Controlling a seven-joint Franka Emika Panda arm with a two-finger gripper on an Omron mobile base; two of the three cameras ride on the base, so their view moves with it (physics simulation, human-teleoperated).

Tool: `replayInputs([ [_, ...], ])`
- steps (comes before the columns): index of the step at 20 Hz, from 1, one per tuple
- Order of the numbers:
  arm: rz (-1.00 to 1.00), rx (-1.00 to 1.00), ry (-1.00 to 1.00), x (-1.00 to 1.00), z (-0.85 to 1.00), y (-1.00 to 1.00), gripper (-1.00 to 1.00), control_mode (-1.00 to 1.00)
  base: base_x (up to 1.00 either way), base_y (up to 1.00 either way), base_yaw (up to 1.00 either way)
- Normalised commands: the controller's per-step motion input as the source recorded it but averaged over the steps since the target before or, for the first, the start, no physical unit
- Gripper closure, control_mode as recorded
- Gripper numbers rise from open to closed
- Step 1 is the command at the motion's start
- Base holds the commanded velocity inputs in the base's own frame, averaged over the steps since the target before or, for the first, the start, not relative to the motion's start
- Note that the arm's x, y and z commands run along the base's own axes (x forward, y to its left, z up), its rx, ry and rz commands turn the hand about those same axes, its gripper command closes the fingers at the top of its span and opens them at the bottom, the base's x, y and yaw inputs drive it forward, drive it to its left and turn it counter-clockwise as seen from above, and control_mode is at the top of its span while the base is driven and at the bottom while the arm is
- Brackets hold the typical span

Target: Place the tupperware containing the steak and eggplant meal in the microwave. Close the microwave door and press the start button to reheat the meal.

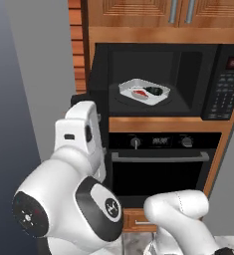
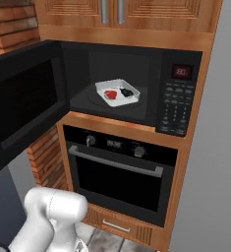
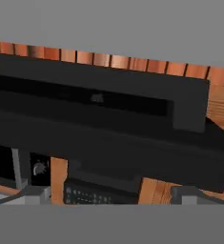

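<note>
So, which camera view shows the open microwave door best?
The right base view: the microwave door is seen whole there, swung wide open to the left, window facing the camera. The left base view shows it only edge-on, beside the cavity. The hand view shows a close, tilted dark panel, apparently the door.

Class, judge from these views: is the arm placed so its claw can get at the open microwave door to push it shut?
Probably yes. The door swings wide open to the left, the arm rises just beside it, and nothing stands between them. The tupperware sits well inside.
</note>
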Motion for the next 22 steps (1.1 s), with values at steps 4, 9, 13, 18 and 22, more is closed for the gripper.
replayInputs([
  [4, -0.02, -0.15, 0.05, 0.35, -0.16, 0.73, -1.0, -1.0, 0.0, 0.0, 0.0],
  [9, -0.05, -0.11, 0.04, 0.62, -0.15, 0.57, -1.0, -1.0, 0.0, 0.0, 0.0],
  [13, -0.13, -0.05, 0.01, 0.7, -0.08, 0.26, -1.0, -1.0, 0.0, 0.0, 0.0],
  [18, -0.18, -0.03, 0.0, 0.68, -0.07, 0.1, -1.0, -1.0, 0.0, 0.0, 0.0],
  [22, -0.24, -0.02, 0.0, 0.3, -0.17, -0.12, -1.0, -1.0, 0.0, 0.0, 0.0],
])
